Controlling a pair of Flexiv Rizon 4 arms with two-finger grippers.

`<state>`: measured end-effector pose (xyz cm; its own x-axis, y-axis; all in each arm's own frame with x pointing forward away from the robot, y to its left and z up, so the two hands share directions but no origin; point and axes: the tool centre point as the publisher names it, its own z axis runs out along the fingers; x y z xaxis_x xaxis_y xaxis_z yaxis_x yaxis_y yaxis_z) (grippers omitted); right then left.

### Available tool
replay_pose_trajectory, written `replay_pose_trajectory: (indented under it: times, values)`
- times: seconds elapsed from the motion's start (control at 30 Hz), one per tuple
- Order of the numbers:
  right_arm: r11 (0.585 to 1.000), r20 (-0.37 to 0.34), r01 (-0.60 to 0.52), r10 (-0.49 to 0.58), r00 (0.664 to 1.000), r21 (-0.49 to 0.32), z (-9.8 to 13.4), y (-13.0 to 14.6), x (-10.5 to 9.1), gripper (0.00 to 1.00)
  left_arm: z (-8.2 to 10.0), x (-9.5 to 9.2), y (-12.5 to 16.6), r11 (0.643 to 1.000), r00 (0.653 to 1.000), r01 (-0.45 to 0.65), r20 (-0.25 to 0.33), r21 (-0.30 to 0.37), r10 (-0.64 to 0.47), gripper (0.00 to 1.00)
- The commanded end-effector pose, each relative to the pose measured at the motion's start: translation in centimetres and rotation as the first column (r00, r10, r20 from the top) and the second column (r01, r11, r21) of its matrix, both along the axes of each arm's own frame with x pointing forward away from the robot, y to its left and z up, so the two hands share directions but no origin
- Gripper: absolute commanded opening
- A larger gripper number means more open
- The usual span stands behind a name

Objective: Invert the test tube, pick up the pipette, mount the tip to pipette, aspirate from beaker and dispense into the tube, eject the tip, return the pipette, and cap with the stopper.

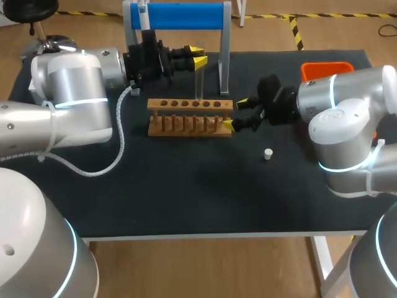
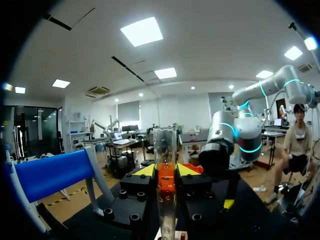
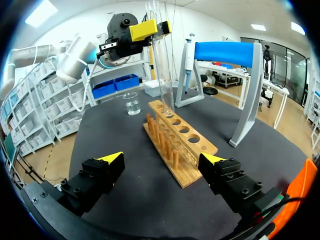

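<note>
My left gripper (image 1: pixel 197 57) is shut on the upper part of a clear glass test tube (image 1: pixel 199 82), which stands upright. The tube's lower end hangs in the air near the wooden rack (image 1: pixel 190 115). In the left wrist view the test tube (image 2: pixel 165 145) rises between the yellow-tipped fingers (image 2: pixel 145 171). My right gripper (image 1: pixel 237 114) stands open at the rack's right end, with nothing in it. From the right wrist view the rack (image 3: pixel 181 141) lies ahead of that gripper (image 3: pixel 162 160), with the tube (image 3: pixel 161 60) and left gripper (image 3: pixel 150 28) beyond. A white stopper (image 1: pixel 268 154) lies on the mat.
The blue-topped stand (image 1: pixel 180 15) at the back holds the pipette (image 3: pixel 188 55). A glass beaker (image 3: pixel 131 103) stands beyond the rack's far end. An orange bin (image 1: pixel 327 67) sits at the back right, behind my right arm.
</note>
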<state>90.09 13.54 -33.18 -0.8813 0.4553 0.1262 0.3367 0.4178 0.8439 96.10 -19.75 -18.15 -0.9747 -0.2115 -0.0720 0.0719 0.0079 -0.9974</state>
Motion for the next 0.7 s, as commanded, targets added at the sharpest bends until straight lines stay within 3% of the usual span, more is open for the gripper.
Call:
replay_pose_trajectory:
  times: [0.03,0.3,0.7]
  values:
    - [1.000,-0.001,-0.001,0.001,1.000,0.000,0.1,-0.1,0.0,1.00,0.0,0.1,0.0,1.000,1.000,0.001,-0.001,0.001,-0.001,0.00]
    - [0.999,0.102,0.020,-0.017,0.995,-0.029,-0.1,-0.1,-0.4,1.00,0.0,0.1,0.0,1.000,1.000,0.001,-0.001,0.001,-0.001,0.00]
    - [0.998,0.151,0.035,-0.026,0.988,-0.061,-1.5,0.8,-1.2,1.00,0.0,0.1,0.0,1.000,1.000,0.001,-0.001,0.001,-0.001,0.00]
